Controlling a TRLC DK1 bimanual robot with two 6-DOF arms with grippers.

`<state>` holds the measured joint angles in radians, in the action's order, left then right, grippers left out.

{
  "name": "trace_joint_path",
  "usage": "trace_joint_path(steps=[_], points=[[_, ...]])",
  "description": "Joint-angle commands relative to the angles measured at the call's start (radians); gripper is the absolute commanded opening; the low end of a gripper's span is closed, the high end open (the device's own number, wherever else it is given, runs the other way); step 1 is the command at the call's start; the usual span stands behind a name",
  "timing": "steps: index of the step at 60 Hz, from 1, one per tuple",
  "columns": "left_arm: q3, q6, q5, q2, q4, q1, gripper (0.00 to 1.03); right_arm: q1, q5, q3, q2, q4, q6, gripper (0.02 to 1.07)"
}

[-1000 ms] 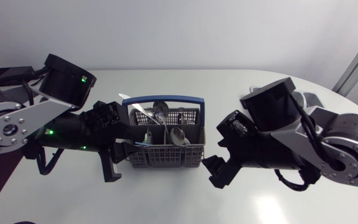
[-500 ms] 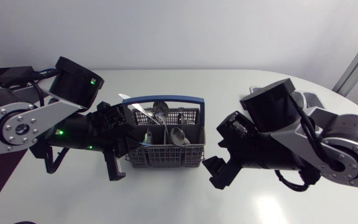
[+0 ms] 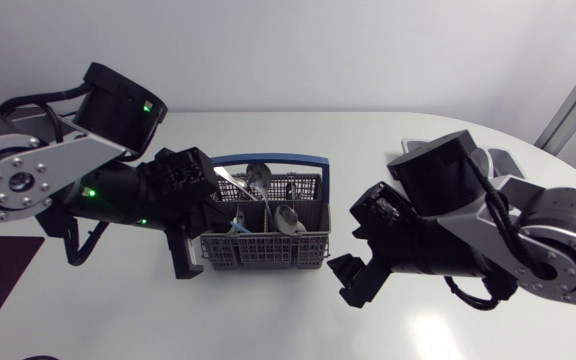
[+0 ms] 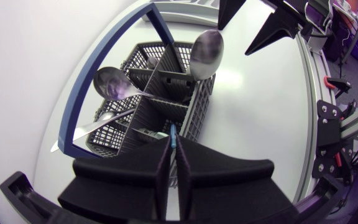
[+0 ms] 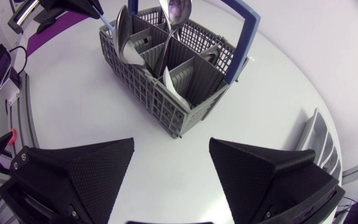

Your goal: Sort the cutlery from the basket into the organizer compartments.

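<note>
Hardly begun, to judge by the load. Stands mid-table: a grey plastic lattice basket with a blue arched handle (image 3: 268,252), split by inner walls into several compartments. Holds at least two shiny metal spoons (image 4: 205,53), bowls up and leaning on the dividers, plus a flat silver blade-like piece (image 4: 73,132) slanting out past the rim.

Of the pale grey slotted organizer (image 5: 316,140), shows only an edge, beyond the right arm and well apart from the basket. Impossible to tell whether anything lies in its compartments, so nothing to count as sorted.

At the basket's end nearest the left arm, pinches a thin light-blue stick-like handle (image 4: 173,133) between the closed fingers of the matte black left gripper (image 4: 171,149). Looks like the first pick of many: upright, slim, plain in colour, probably plastic, with its lower end down inside the lattice. Cannot say whether fork, knife or spoon.

By the opposite end of the basket, hangs the matte black right gripper (image 5: 171,143) low over bare tabletop, wedge fingers spread wide with nothing between them.

Left to do, by this reckoning: nearly all of it.
</note>
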<state>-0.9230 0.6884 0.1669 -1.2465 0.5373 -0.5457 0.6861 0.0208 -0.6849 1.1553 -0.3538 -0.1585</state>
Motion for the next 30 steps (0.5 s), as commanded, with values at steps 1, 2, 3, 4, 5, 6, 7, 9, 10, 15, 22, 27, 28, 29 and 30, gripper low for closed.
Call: trace_joint_path(steps=[1, 2, 3, 4, 5, 6, 7, 9, 10, 15, 22, 27, 28, 29, 30], points=[[-0.066, -0.012, 0.005, 0.007, 0.043, -0.014, 0.04, -0.002, -0.010, 0.027, -0.017, 0.010, -0.013, 0.89], [-0.071, -0.012, 0.005, 0.009, 0.049, -0.016, 0.04, -0.002, -0.010, 0.027, -0.017, 0.010, -0.013, 0.89], [-0.093, -0.012, 0.005, 0.018, 0.079, -0.023, 0.04, 0.000, -0.009, 0.027, -0.019, 0.010, -0.015, 0.89], [-0.099, -0.012, 0.005, 0.018, 0.087, -0.023, 0.04, 0.000, -0.009, 0.027, -0.019, 0.010, -0.015, 0.89], [-0.109, -0.012, 0.005, 0.022, 0.101, -0.026, 0.04, 0.000, -0.009, 0.027, -0.019, 0.010, -0.016, 0.89], [-0.111, -0.012, 0.005, 0.022, 0.104, -0.026, 0.03, 0.000, -0.009, 0.025, -0.019, 0.010, -0.016, 0.89], [-0.120, -0.012, 0.003, 0.024, 0.116, -0.028, 0.04, 0.003, -0.009, 0.025, -0.019, 0.010, -0.016, 0.89], [-0.140, -0.012, 0.002, 0.027, 0.142, -0.033, 0.04, 0.004, -0.009, 0.024, -0.022, 0.010, -0.016, 0.89], [-0.148, -0.010, 0.000, 0.030, 0.155, -0.034, 0.04, 0.006, -0.009, 0.024, -0.023, 0.010, -0.018, 0.89], [-0.189, -0.012, -0.004, 0.050, 0.213, -0.042, 0.04, 0.009, -0.005, 0.019, -0.035, 0.009, -0.019, 0.89], [-0.246, -0.013, -0.020, 0.098, 0.293, -0.059, 0.04, 0.027, -0.001, 0.007, -0.055, 0.001, -0.021, 0.89], [-0.275, -0.024, -0.023, 0.122, 0.328, -0.068, 0.04, 0.044, -0.002, -0.002, -0.077, 0.006, -0.023, 0.89], [-0.289, -0.032, -0.023, 0.133, 0.340, -0.071, 0.04, 0.046, -0.004, -0.005, -0.078, 0.007, -0.023, 0.89], [-0.295, -0.036, -0.023, 0.137, 0.346, -0.074, 0.04, 0.049, -0.005, -0.008, -0.082, 0.009, -0.023, 0.89], [-0.303, -0.041, -0.021, 0.144, 0.352, -0.076, 0.04, 0.049, -0.007, -0.011, -0.083, 0.009, -0.023, 0.89]])
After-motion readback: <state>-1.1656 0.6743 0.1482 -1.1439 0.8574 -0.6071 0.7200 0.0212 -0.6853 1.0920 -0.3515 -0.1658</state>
